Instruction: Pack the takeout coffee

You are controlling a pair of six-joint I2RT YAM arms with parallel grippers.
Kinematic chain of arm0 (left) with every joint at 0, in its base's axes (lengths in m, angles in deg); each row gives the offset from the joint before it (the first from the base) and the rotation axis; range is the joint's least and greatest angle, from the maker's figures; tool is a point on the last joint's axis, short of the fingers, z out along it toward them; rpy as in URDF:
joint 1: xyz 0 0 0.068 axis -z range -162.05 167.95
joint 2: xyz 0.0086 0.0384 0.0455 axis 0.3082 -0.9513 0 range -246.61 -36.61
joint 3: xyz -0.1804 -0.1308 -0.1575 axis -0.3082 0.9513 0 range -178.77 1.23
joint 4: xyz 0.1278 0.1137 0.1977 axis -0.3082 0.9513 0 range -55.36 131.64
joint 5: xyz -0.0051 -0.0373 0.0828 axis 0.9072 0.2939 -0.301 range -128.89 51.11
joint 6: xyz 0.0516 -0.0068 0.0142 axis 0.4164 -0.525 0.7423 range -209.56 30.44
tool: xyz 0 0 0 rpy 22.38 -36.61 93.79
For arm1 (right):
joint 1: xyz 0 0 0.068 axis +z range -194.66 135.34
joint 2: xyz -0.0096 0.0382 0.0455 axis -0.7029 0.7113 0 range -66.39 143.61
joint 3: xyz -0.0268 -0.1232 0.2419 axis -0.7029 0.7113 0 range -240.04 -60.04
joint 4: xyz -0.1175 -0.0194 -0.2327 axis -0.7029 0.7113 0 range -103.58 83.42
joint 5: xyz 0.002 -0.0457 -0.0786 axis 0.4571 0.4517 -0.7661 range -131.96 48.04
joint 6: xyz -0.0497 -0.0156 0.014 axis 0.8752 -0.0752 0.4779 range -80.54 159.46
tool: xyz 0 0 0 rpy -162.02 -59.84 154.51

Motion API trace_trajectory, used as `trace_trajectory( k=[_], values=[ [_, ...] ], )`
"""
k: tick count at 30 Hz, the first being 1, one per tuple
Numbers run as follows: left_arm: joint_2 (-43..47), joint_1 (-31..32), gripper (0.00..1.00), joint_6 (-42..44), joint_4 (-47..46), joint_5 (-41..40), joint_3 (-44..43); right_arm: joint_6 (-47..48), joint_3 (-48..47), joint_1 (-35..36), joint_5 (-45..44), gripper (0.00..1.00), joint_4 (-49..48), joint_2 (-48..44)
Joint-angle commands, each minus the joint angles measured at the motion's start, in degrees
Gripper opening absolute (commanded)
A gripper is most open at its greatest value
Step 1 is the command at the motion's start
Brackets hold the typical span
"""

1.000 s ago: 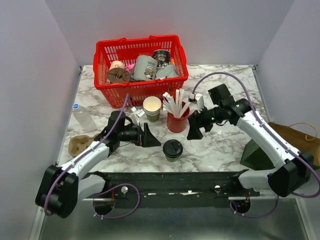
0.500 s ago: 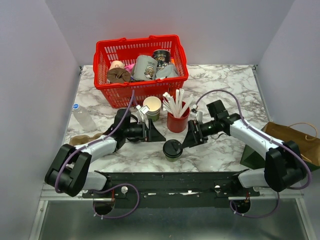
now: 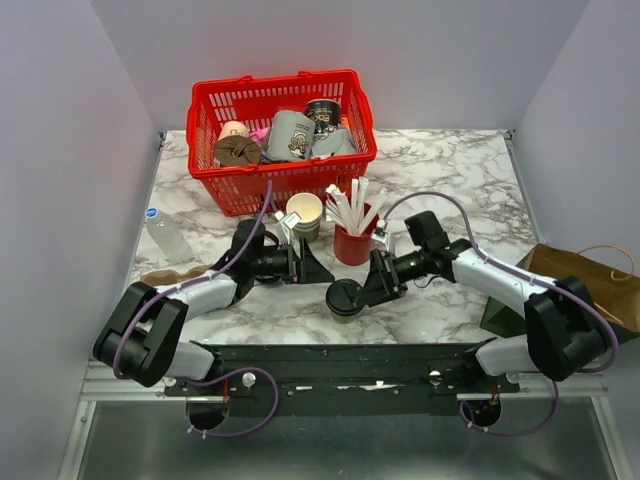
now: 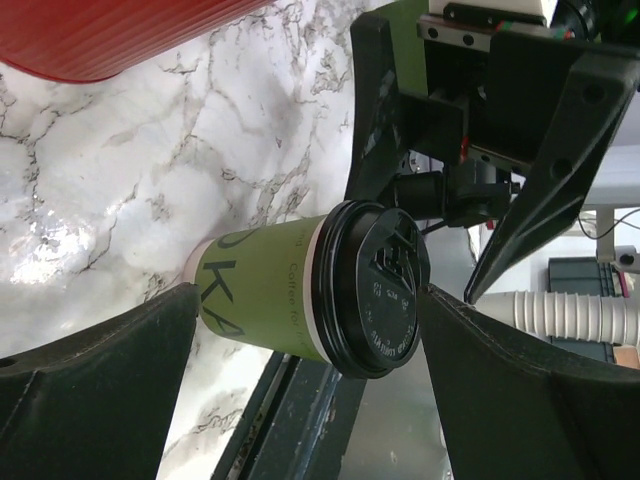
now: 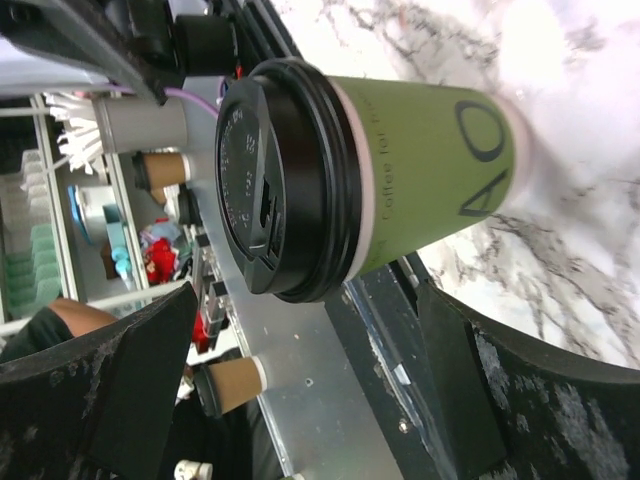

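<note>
From above we see mostly the black lid of the coffee cup (image 3: 345, 297). It stands on the marble table (image 3: 450, 160) near the front edge, between the left gripper (image 3: 312, 270) and the right gripper (image 3: 368, 288). Both are spread wide and hold nothing. Our wrist views show more of the cup's green, lettered side, and the left one also shows the right gripper beyond it.

Black-lidded green takeout coffee (image 5: 420, 170) on marble table (image 5: 580, 250), before wide-spread right hand (image 5: 310, 300).
</note>
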Motion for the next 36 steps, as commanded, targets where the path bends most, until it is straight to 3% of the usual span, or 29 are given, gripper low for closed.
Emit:
trace_trajectory(
  k=[1, 22, 36],
  values=[
    [-0.1, 0.7, 0.97, 1.0, -0.7, -1.8, 1.5, -2.2, 1.1, 1.4, -0.3, 1.00, -3.5, -1.2],
    [-0.6, 1.4, 0.96, 2.3, 0.6, -3.4, 2.7, -3.2, 0.6, 3.9, -2.8, 0.99, -5.5, 3.6],
    [-0.6, 1.4, 0.96, 2.9, 1.3, -4.0, 3.2, -2.0, 2.3, 4.1, -6.4, 0.93, -5.7, 3.9]
  ],
)
